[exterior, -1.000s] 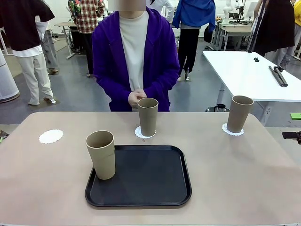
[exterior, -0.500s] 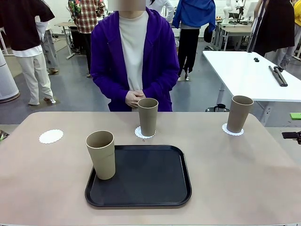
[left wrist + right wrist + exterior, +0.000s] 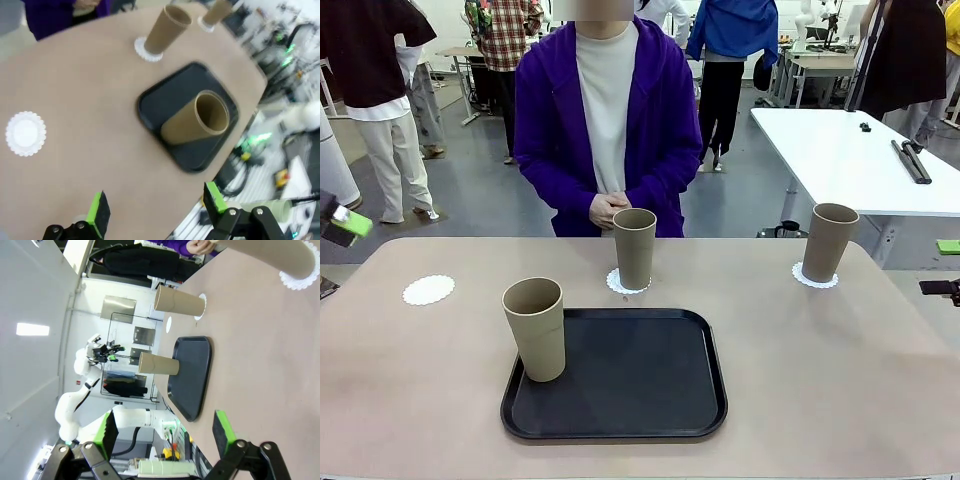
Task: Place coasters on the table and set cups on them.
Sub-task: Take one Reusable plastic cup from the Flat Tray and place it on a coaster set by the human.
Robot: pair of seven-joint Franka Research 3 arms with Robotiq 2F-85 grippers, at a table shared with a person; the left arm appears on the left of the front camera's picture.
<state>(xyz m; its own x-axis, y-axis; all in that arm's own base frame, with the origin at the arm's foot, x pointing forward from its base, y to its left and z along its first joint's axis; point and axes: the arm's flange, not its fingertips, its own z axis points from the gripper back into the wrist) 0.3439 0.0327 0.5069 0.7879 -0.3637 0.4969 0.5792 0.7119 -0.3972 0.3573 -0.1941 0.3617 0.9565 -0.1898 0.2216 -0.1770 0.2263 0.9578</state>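
While left tool [image 3: 155, 202], right tool [image 3: 164, 427] gape empty, cup [image 3: 535, 328] stands on tray [image 3: 640, 385], coaster [image 3: 428, 290] bare.

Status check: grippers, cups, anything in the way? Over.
Left gripper, right gripper open, empty. Middle cup, right cup on coasters; third cup on tray; left coaster bare. Person's hands clasped beyond far edge.
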